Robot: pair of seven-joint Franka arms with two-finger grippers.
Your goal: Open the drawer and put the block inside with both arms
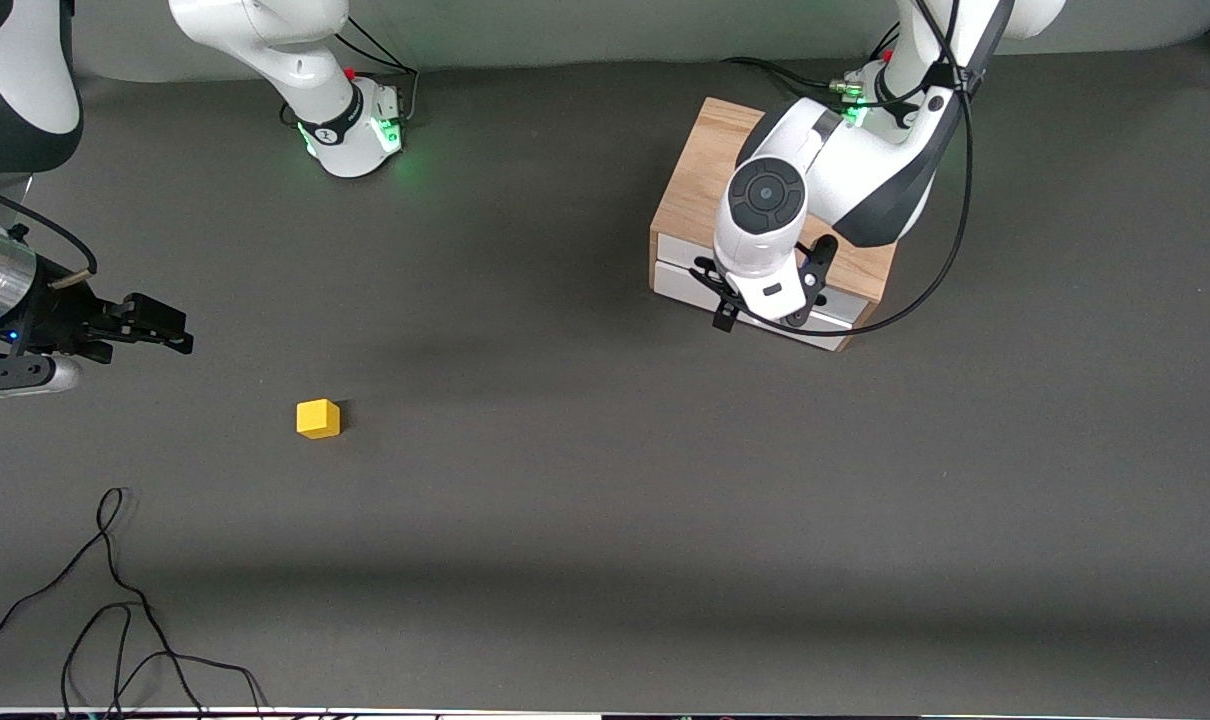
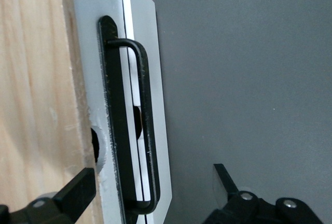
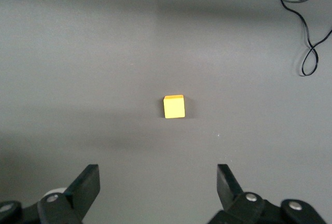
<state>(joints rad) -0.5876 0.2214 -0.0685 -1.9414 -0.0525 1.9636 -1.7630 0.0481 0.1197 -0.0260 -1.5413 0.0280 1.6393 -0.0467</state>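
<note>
Drawer (image 1: pixel 755 292) unopened: left tool (image 2: pixel 155 195) released, above its handle (image 2: pixel 142 130) (upper right of frame).
Next: lower, clench, pull; right tool (image 3: pixel 155 185), released, waits above block (image 3: pixel 174 106).

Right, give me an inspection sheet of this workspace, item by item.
Surface: dark grey table, flat.
Job's things: yellow block lies loose toward the right arm's end; wooden box stands toward the left arm's end, its drawer shut, black handle free.
Clutter: nothing seen.
Grippers: left gripper open, above the handle, not yet around it; right gripper open, empty, over bare table beside the block.
Cables: loose black cable on the table, nearer the front camera than the block.
Surroundings: nothing seen.
</note>
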